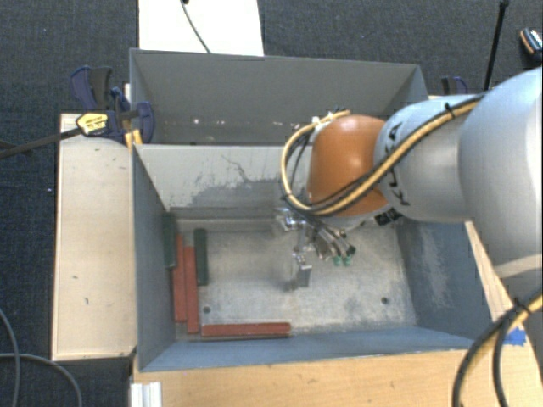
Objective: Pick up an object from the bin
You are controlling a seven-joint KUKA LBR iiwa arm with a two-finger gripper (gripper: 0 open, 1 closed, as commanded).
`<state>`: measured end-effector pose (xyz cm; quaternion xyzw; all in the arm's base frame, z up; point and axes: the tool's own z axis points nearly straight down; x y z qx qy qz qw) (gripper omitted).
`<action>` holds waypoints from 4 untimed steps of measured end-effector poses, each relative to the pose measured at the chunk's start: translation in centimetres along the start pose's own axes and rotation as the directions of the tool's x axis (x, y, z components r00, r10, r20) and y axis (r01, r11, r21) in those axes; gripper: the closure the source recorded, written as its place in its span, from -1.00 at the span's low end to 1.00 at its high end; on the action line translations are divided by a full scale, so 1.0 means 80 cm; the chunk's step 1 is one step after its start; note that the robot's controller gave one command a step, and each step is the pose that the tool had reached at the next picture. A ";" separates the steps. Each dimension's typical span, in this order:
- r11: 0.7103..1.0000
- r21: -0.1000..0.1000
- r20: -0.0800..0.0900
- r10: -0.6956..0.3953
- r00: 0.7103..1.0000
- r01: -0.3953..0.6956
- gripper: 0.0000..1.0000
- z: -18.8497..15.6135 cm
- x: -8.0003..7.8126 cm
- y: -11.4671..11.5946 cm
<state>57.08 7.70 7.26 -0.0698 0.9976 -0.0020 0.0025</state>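
Hovering the hand [299, 271] over bare floor mid-bin [221, 185]; can't tell if clenched or released tbh. Closest pick: flat red bar [246, 331] along the front wall. Looks stiff, light, maybe slick, so best pinched across the narrow width.

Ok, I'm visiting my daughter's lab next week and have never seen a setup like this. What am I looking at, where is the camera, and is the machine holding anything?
The big silver shape is a robot arm reaching in from the right. The orange dome is a cover on its wrist, with cables looped round it. Below that hangs its gripper, the part that grasps, over the bare middle of the grey metal bin. The camera looks down into the bin from above, a little to one side. A few long flat things lie inside: red bars with a dark green bar beside them along the left wall, and a single red bar along the front wall. The gripper is apart from all of them, and I can see nothing held in it.
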 end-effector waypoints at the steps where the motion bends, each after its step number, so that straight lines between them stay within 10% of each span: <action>1: 0.983 -0.001 0.002 0.186 0.982 -0.186 -1.00 -0.062 0.013 -0.105; 2: 0.997 -0.004 -0.006 0.078 0.997 -0.078 -1.00 0.006 0.005 -0.130; 3: 0.997 -0.005 -0.003 0.080 0.997 -0.080 1.00 0.003 0.004 -0.128; 4: 0.995 -0.004 0.006 0.097 0.995 -0.097 1.00 -0.201 0.012 -0.111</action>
